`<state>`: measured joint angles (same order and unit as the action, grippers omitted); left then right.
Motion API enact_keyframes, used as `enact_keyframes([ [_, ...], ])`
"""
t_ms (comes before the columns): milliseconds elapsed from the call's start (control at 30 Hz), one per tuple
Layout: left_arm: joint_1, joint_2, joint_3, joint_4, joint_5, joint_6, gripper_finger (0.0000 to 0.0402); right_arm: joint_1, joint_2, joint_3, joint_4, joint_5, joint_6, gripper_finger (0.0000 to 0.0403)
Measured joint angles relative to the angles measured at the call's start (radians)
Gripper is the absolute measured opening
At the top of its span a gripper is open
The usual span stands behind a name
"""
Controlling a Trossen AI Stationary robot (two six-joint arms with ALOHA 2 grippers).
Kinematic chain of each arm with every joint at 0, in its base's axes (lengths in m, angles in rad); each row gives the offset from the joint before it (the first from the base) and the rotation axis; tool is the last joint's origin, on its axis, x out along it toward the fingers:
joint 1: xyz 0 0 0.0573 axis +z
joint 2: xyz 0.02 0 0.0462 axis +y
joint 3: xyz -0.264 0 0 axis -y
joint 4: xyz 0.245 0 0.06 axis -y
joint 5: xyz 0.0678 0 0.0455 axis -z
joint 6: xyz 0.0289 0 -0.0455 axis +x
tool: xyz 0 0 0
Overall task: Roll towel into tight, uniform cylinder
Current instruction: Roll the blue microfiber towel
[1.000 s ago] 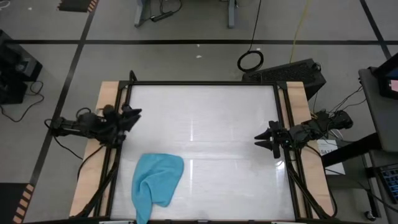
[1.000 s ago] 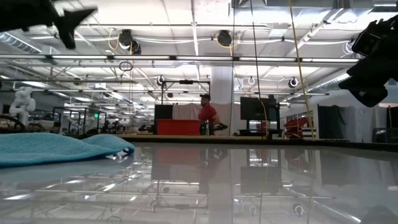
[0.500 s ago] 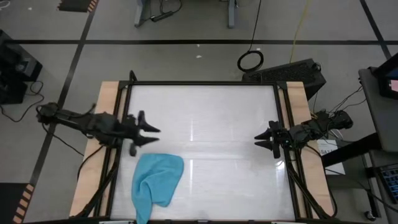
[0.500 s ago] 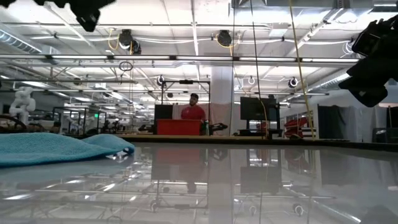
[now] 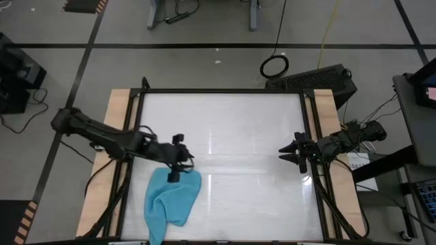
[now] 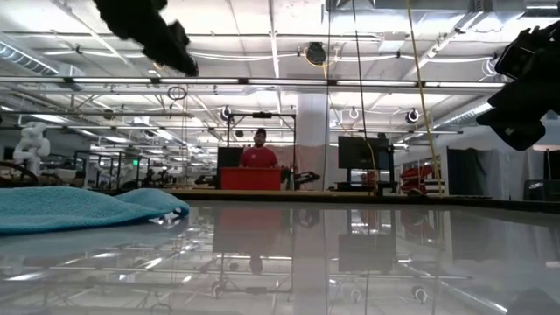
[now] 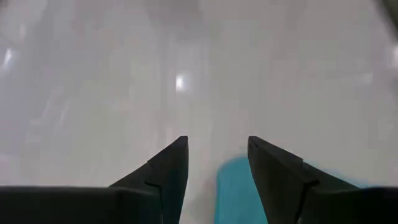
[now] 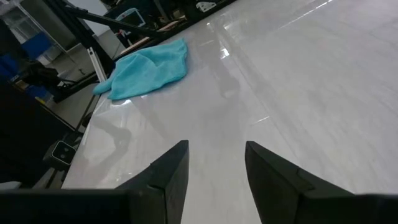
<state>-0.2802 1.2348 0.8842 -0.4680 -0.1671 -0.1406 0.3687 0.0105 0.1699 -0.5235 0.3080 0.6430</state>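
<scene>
The left pincer [image 5: 178,158] was found reached out over the tabletop [image 5: 238,122], its jaws parted and nothing between them. It was poised above the far edge of the towel [image 5: 170,201], and in the left wrist view a turquoise corner showed just beyond and below one finger [image 7: 277,171]. This position was judged to have been chosen so that an edge of the cloth could be pinched, since a roll has to be started from an edge. In the low view the pincer hung well above the surface, so no contact with the cloth was made.

The towel lay unrolled and rumpled, one side folded over on itself, below the left pincer and well apart from the right one. Because of that crumpling, it was judged that flattening would be needed before any tight, even cylinder could be formed; the rolling had not yet begun.

The right pincer [image 5: 293,156] was held at the opposite side of the tabletop, likewise parted and empty, apparently parked clear of the left arm's work.
</scene>
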Motion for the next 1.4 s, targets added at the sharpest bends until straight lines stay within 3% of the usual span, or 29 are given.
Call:
enact_keyframes([
  [167,0.0,0.146,0.007,-0.018,0.029,0.0,0.0179,0.0,0.0,0.0,0.0,0.0,0.0,0.0148],
  [467,0.0,0.351,0.007,0.041,0.099,-0.008,0.0235,0.0,0.0,0.0,0.0,0.0,0.0,0.0148],
  [667,0.0,0.458,0.007,0.066,0.141,-0.002,0.0238,0.0,0.0,0.0,0.0,0.0,0.0,0.0148],
  [800,0.0,0.488,0.014,0.071,0.153,-0.003,0.0191,0.0,0.0,0.0,0.0,0.0,0.0,0.0148],
  [1000,0.0,0.493,0.087,0.045,0.17,0.056,0.002,0.0,0.0,0.0,0.0,0.0,0.0,0.0148],
  [1200,0.0,0.491,0.262,-0.02,0.167,0.14,0.0007,0.0,0.0,0.0,0.0,0.0,0.0,0.0148],
  [1400,0.0,0.49,0.493,-0.146,0.086,0.206,0.0006,0.0,0.0,0.0,0.0,0.0,0.0,0.0148],
])
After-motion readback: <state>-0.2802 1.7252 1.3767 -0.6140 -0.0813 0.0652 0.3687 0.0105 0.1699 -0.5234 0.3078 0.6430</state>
